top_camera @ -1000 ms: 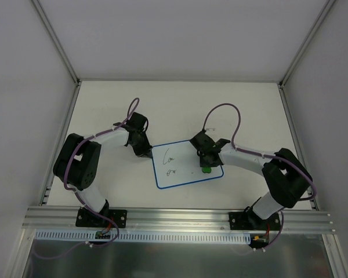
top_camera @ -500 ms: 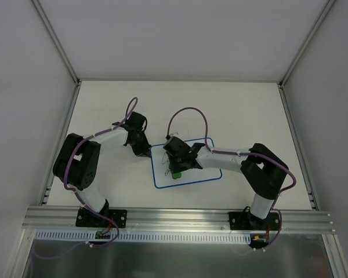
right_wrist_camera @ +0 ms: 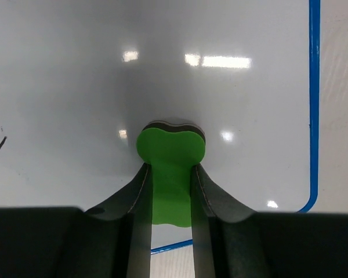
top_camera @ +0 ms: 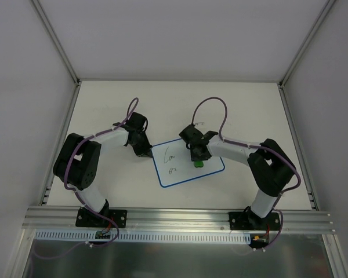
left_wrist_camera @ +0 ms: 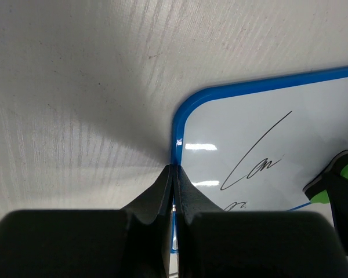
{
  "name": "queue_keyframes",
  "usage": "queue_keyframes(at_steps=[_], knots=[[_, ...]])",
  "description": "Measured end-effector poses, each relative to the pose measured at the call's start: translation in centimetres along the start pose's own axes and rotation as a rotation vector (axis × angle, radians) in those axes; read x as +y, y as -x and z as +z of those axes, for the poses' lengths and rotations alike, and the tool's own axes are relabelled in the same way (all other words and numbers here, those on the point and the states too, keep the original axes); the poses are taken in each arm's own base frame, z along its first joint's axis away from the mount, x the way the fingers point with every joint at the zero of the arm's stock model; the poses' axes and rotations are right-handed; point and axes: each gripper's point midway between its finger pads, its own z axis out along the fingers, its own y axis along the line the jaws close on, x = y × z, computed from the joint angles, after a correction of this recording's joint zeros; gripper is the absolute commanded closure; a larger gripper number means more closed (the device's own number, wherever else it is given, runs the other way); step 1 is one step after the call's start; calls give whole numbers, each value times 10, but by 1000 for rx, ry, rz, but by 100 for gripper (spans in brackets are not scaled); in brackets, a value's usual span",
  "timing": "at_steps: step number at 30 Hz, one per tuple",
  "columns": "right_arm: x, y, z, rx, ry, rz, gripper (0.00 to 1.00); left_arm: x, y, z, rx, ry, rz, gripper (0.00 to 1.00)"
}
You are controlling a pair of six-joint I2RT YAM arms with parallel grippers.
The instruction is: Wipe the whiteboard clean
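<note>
Since half a second ago, I see that my right arm has swung back from the left half of the board toward its right half, and the board itself has turned slightly under the stroke.

1. Off-white tabletop [top_camera: 249,110]: carries the work.
2. Flat white rectangular whiteboard [top_camera: 182,174] with a thin blue border and rounded corners: lies flat near the middle of the tabletop, between the two arms, skewed to the tabletop edges.
3. Left hand [top_camera: 146,153]: closed, nothing visible between the fingers, tips set against the blue border just below the board's far-left corner.
4. Right hand [top_camera: 197,157]: clamped on the small green block eraser [right_wrist_camera: 171,150], whose dark pad faces the board's right half, which reads clean in the wrist view.
5. Dark handwriting [left_wrist_camera: 255,162]: two short scribbles on the left half, not yet erased.

Hazards, as I judge them:
- Board rotation. The left hand bears on one edge only, so a sideways stroke may pivot the whiteboard away from it.
- Hand contact. The handwriting lies near the left hand; a full stroke to that side could bring the two hands together.
- Eraser slip. The fingers hold a narrow waist of the block; heavy downward load could tip it and leave streaks.
</note>
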Motion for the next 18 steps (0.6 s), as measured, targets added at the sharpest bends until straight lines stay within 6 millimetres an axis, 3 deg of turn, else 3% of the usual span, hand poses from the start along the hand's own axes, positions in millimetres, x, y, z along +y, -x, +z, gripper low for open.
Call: queue_keyframes(at_steps=[6, 13, 18], knots=[[21, 21, 9, 14, -11, -14, 100, 0, 0, 0, 0, 0, 0, 100], [74, 47, 19, 6, 64, -50, 100, -1, 0, 0, 0, -1, -10, 100], [108, 53, 19, 8, 140, -70, 100, -1, -1, 0, -1, -1, -19, 100]])
